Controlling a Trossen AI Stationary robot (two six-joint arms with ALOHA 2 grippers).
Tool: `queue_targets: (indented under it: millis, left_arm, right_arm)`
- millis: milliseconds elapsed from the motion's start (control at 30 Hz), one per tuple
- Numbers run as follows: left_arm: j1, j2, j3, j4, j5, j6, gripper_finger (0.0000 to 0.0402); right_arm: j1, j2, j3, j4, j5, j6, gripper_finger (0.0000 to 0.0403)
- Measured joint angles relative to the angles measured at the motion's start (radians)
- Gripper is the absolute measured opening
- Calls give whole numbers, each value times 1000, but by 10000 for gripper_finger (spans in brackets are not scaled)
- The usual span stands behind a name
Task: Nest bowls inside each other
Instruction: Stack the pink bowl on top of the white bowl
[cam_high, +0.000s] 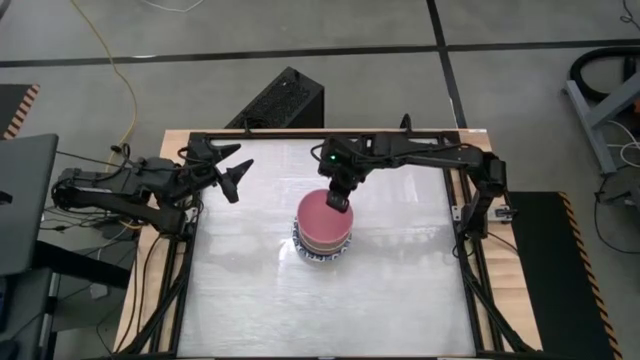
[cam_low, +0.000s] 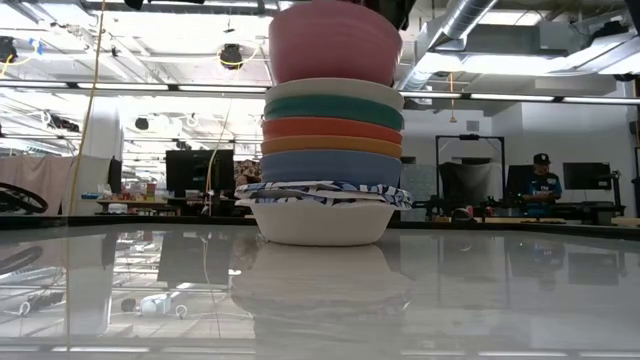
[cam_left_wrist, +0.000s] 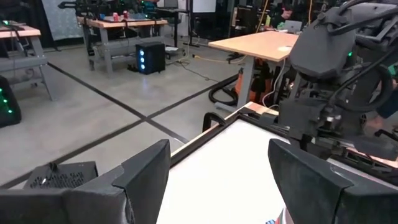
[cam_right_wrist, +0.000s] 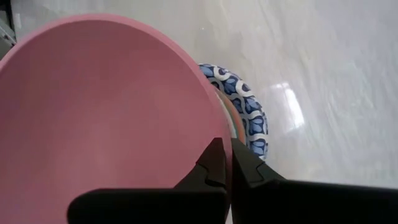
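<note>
A stack of nested bowls (cam_low: 332, 170) stands mid-table on a white bowl (cam_low: 322, 222) with blue patterned rims above it. Blue, orange, red, dark green and cream bowls follow upward. A pink bowl (cam_high: 322, 214) tops the stack, upright, its base down in the cream bowl (cam_low: 334, 90). My right gripper (cam_high: 340, 200) is shut on the pink bowl's rim at the stack's far right side. My left gripper (cam_high: 232, 172) hangs open above the table's far left corner, well apart from the stack, with nothing between its fingers (cam_left_wrist: 149, 180). My right gripper pinches the pink bowl's rim (cam_right_wrist: 217, 134) on its far right side, one finger inside the bowl and one outside. The fingers slant down from the far right. The bowl sits upright on top of the stack; whether it rests fully in the cream bowl I cannot tell.
A black box (cam_high: 280, 100) stands on the floor beyond the table's far edge. The black frame (cam_high: 470, 270) runs along the table's sides. Bare white tabletop (cam_high: 330, 310) stretches between the stack and the near edge.
</note>
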Motion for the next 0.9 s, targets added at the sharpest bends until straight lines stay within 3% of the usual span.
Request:
queue_targets:
  millis: [567,900]
  left_arm:
    - [0,0,0,-4,0,-7,261]
    - [0,0,0,-25,0,-36,261]
  right_arm:
    - [11,0,-80,40,0,5,14]
    - [12,-1,-81,74,0,-2,104]
